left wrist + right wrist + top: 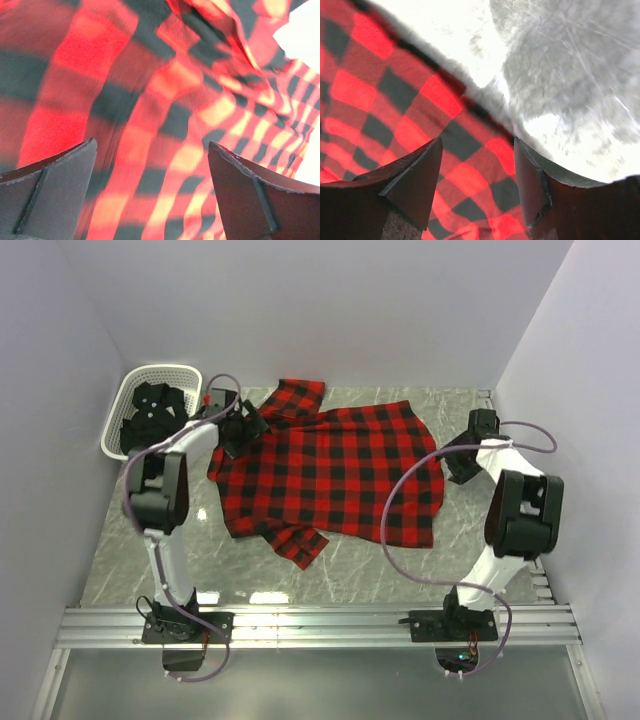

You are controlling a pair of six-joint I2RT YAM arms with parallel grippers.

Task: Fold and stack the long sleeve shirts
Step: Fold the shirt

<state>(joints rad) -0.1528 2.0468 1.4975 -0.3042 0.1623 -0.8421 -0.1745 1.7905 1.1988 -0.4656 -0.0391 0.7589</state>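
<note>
While both arms reach out over the table (360, 565), I see the flannel shirt (330, 470) spread nearly flat across the marble top between them.

On my left wrist feed the left gripper (150, 145) stands wide apart. Its two dark fingers (60, 180) frame rumpled red-and-black check that fills the gap and everything ahead of the tips. Nothing is pinched; the cloth lies just beyond the pads. From above, this gripper (238, 430) sits at the shirt's left shoulder, by the collar.

The right gripper (477, 145) is also parted, less widely. The shirt's hem runs diagonally through the gap between its fingers (415, 175): check to the left of the tips, bare grey marble ahead and to the right. I see no fabric clamped there either. In the overhead view it (462, 462) hovers just off the shirt's right edge.

Beyond the left fingers, the black shirt (150, 412) lies bunched inside the white basket (165, 370).
</note>
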